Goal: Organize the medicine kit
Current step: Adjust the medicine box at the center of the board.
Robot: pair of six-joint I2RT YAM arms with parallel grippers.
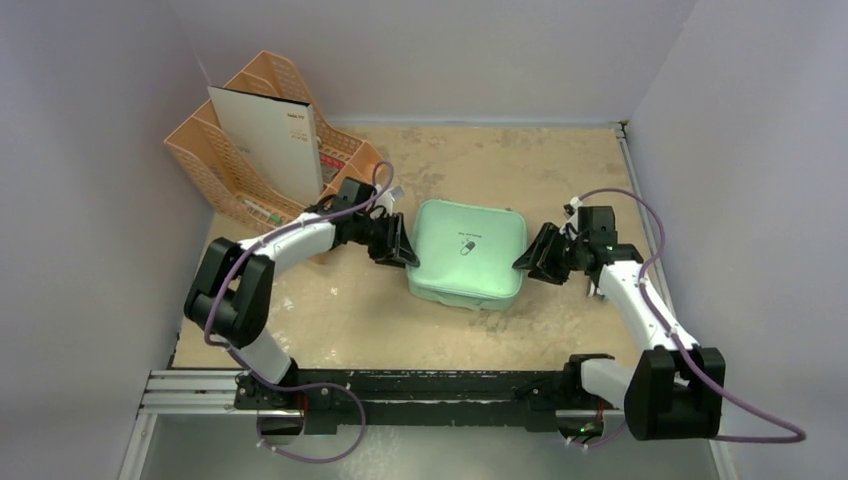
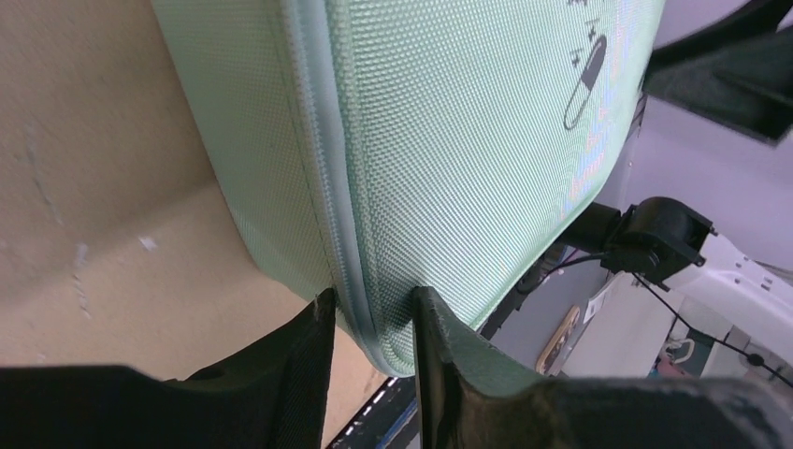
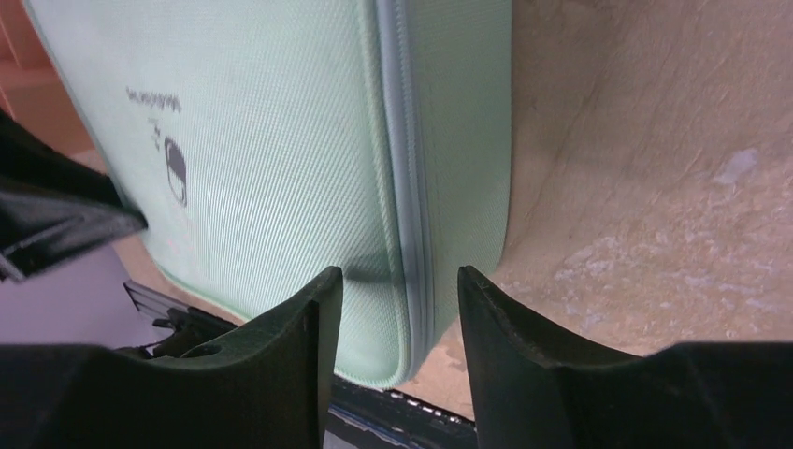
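Right now the medicine kit [image 1: 468, 252] lies flat and zipped shut near the middle of the table [image 1: 520, 165], lid up, with its small dark pill logo [image 1: 467, 244] facing the overhead camera. You can follow the pale zipper [image 2: 327, 187] along the side of the case in both wrist views. Your left gripper [image 1: 403, 249] is at the kit's left edge, and in the left wrist view its two black fingers [image 2: 304, 360] sit on either side of the zippered rim, one against the top face and one against the side wall, with the fabric filling the gap, so those jaws are clamped on the kit. Your right gripper [image 1: 528, 262] is at the opposite edge. Its fingers [image 3: 299, 346] straddle the rim in the same way, but the jaws stand apart, and a sliver of table shows between the case's corner and the outer finger low in that view. Whether the inner finger touches the lid you cannot tell. The two arms reach in from their bases at the near rail [image 1: 400, 385], each trailing a purple cable [image 1: 655, 235]. Behind the left arm, in the far left corner, stands the peach desk organizer [image 1: 235, 175] with a white sheet [image 1: 268, 140] leaning upright in it, well apart from the kit.
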